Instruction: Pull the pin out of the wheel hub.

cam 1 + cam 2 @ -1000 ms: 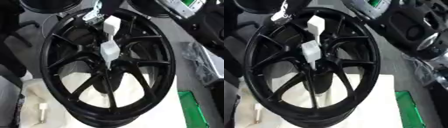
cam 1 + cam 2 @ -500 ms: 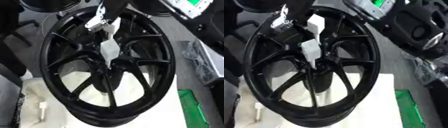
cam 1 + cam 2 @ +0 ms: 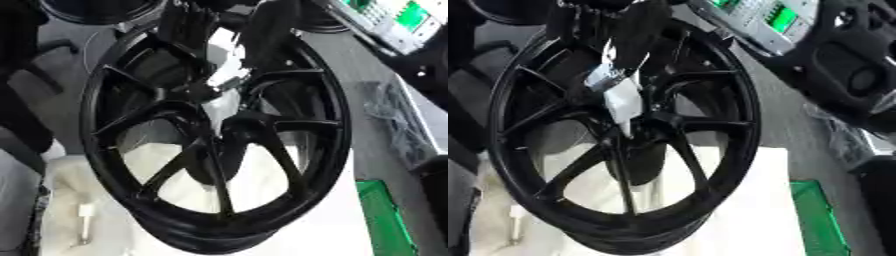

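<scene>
A big black spoked wheel (image 3: 337,130) stands tilted on a white foam pad (image 3: 306,220). A white pin (image 3: 224,107) sticks out of its hub at the centre. My right hand (image 3: 188,30) reaches down from the top edge, black with a silver part right at the pin's upper end. Its dark fingers are open near the pin's white upper part. The picture is blurred there, so the exact contact is unclear. My left hand shows in neither view.
A small white piece (image 3: 85,212) lies on the pad at lower left. A green tray (image 3: 385,220) sits at lower right, grey cables (image 3: 398,120) to the right. My right arm, with green and black parts (image 3: 859,65), shows at upper right.
My right hand has come down from the wheel's upper left rim to the hub and is still moving, open, near the pin. The view has not shifted.
</scene>
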Tool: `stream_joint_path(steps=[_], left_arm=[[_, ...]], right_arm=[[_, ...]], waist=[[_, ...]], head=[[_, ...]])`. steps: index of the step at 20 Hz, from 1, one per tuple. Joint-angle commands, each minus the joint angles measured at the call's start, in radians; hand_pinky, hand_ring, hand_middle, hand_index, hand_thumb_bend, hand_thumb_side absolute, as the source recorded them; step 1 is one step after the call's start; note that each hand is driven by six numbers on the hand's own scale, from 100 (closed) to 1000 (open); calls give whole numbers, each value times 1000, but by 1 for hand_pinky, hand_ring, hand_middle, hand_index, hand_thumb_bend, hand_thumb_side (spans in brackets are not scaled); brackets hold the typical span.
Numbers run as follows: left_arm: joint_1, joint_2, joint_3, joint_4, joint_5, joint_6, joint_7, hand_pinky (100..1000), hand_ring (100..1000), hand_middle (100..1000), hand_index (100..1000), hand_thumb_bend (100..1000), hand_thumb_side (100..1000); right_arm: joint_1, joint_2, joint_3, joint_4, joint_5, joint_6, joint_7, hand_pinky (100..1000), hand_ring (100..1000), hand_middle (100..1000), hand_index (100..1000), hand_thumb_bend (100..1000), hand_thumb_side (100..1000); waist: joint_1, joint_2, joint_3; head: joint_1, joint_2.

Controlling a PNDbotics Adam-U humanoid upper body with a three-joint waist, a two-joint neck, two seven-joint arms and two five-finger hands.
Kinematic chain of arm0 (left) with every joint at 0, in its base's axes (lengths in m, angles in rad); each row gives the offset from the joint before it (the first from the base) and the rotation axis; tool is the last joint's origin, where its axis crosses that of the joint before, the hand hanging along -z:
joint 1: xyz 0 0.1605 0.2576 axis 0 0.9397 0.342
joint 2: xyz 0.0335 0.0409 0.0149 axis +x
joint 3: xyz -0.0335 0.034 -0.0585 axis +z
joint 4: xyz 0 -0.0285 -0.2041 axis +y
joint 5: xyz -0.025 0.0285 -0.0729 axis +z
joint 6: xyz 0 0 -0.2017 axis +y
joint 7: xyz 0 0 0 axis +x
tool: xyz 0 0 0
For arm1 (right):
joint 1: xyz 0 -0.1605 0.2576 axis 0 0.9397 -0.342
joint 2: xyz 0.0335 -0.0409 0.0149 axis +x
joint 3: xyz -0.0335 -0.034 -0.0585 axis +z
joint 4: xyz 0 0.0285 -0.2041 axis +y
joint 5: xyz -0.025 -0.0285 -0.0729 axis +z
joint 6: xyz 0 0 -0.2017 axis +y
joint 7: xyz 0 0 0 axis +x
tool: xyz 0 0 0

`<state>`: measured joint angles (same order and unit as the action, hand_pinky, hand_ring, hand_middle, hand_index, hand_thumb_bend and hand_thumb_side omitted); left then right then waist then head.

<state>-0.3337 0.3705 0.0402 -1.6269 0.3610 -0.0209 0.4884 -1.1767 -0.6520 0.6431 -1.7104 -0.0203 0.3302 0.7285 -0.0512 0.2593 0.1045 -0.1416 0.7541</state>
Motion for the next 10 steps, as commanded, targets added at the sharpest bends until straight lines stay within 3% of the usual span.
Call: stream_joint_path(steps=[1,9,10], left_arm=[[-14,31,3,-11,-1,-1,-5,675,718,727,766,388,703],[-16,33,1,-12,2,0,-7,676,717,727,762,387,704],[-16,33,1,-12,2,0,-6,676,717,727,762,387,704]], right_arm=[[2,-36,-3,0,19,-15,18,811,768,767,832,542,324],[49,-48,-1,27,67,-52,22,813,777,777,839,534,309],[54,-49,0,30,71,-55,24,815,784,782,843,533,264]], waist=[[5,-29,3],[7,-24,6],[7,-23,6]], head=[[-1,4],[-2,8],[-3,8]])
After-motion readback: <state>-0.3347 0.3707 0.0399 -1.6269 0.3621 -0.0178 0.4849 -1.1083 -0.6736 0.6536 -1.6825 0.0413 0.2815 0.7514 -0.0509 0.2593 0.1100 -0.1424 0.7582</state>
